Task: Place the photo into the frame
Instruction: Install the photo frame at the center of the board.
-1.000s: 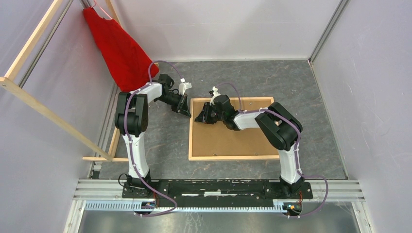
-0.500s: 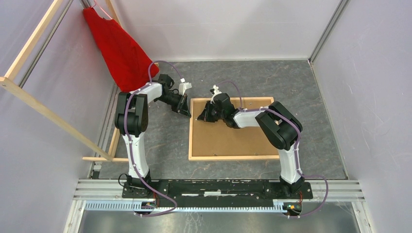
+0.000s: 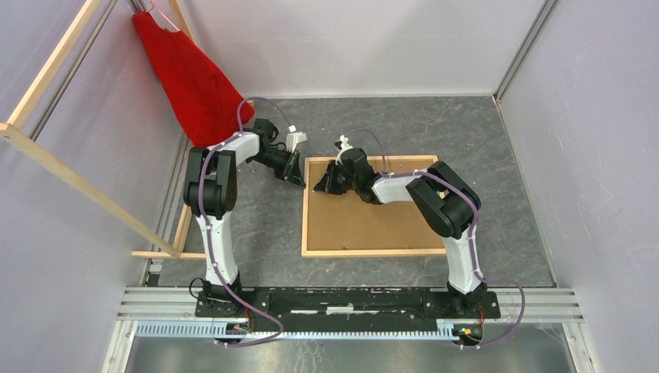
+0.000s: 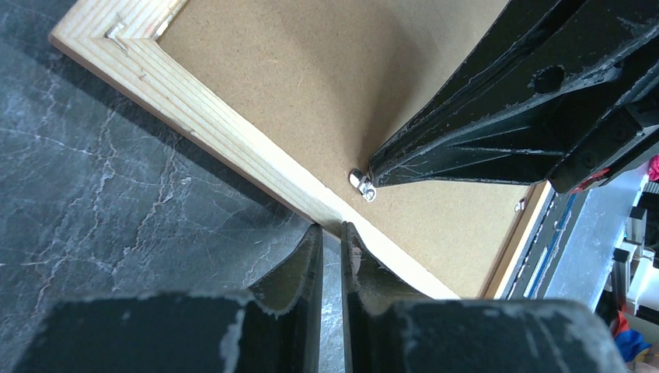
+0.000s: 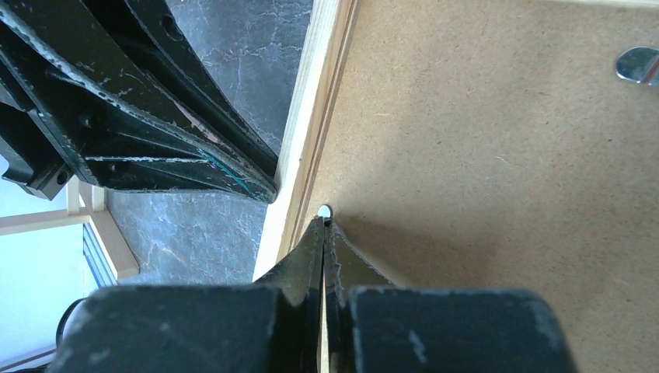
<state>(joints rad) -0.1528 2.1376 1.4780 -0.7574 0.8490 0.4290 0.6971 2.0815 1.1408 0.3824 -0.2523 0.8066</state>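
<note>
Frame [image 3: 365, 252] lay back-up, long axis parallel to table's [image 3: 505, 155] near edge. Right gripper [image 5: 324, 223] pressed shut, touching tab [image 5: 324, 210]; left gripper [image 4: 332, 231] barely apart, pinching frame's edge.

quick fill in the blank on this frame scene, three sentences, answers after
1. The thin light-wood rectangular frame lies flat on the grey marbled table, filled by a ___ fibreboard backing board.
2. The jaws of the right arm are ___, their tips at a small metal tab.
3. A ___ cloth hangs in the far left corner.

Missing words: brown; shut; red
</note>
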